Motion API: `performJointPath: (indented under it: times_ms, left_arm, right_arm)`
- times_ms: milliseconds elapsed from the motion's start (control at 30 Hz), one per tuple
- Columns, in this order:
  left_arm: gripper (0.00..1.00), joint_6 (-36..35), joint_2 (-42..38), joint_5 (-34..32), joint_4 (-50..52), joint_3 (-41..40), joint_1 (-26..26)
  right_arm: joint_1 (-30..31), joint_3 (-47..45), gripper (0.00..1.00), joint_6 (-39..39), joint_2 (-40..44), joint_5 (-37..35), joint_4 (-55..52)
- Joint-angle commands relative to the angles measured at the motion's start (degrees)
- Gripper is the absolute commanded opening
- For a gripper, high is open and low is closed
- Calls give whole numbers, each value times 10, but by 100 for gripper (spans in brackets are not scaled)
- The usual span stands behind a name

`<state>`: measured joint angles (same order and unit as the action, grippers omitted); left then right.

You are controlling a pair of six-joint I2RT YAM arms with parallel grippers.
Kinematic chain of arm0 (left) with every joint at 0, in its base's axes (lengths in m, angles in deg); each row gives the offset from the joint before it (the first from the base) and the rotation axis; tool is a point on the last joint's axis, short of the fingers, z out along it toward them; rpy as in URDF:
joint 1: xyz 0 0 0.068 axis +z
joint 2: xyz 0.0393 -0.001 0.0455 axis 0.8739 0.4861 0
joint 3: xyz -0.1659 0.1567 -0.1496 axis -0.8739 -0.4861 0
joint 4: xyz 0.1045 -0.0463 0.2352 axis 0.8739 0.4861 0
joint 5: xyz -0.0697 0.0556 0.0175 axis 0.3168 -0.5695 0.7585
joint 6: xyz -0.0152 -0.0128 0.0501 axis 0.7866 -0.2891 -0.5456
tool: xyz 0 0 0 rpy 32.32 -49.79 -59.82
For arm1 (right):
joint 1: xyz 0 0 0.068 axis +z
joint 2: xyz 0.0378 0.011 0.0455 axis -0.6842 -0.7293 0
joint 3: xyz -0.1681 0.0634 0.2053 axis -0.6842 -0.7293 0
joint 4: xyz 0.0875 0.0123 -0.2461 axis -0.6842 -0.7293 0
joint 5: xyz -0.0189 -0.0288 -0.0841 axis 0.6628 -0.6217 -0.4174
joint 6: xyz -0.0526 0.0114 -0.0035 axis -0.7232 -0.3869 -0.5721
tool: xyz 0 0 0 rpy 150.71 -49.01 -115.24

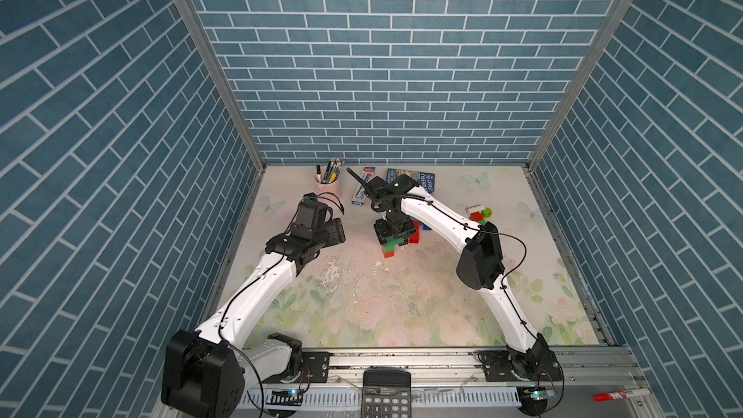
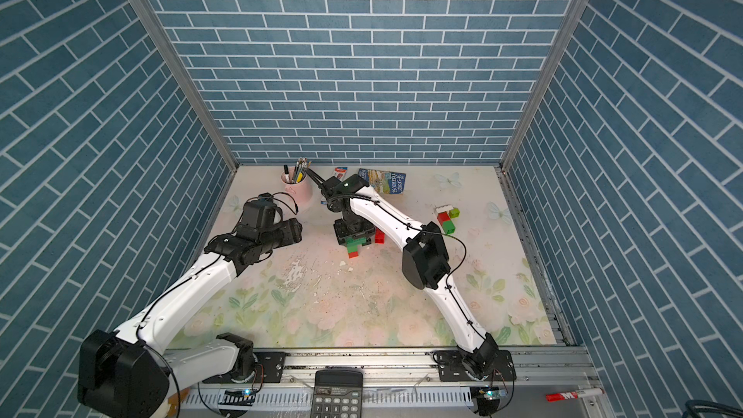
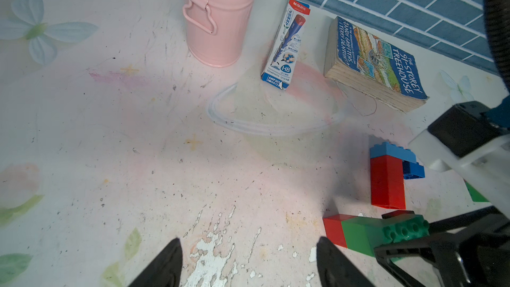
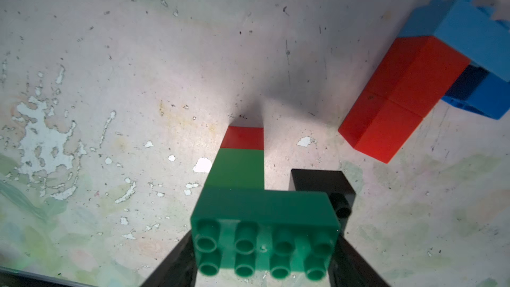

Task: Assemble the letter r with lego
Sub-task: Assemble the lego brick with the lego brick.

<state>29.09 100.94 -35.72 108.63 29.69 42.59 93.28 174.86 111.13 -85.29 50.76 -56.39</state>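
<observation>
**Right pincer (image 4: 266, 240) at the long green brick (image 4: 265, 205)**

It brackets that brick, the end of the red-and-green lego stack (image 1: 388, 249) on the table (image 1: 402, 295); pinching or merely flanking, can't tell. Left pincer (image 3: 248, 244) hangs spread, empty.

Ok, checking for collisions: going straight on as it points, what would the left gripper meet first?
Likely the worn floral tabletop; the left gripper aims beside the green-and-red studded plastic brick stack.

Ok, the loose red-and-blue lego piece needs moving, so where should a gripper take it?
On the red column, jaws across its two long flat sides, coming down from above: it seems to lie flat, and the blue bricks overhang.
</observation>
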Motion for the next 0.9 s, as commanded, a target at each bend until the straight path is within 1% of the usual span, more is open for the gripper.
performJointPath:
  times_ms: [0,233,600,867]
  left_arm:
    - [78,-5,-5,-7,9,0,4]
    - [78,-7,-5,-8,9,4,4]
    - [78,-7,-7,-11,9,4,4]
    - [78,-13,-8,-10,7,3,3]
  right_arm:
    - [-1,-5,72,13,19,-10,-2]
    - [-1,-5,76,14,24,-13,0]
    - [-1,-13,77,14,37,-7,9]
    - [-2,-20,78,14,49,11,24]
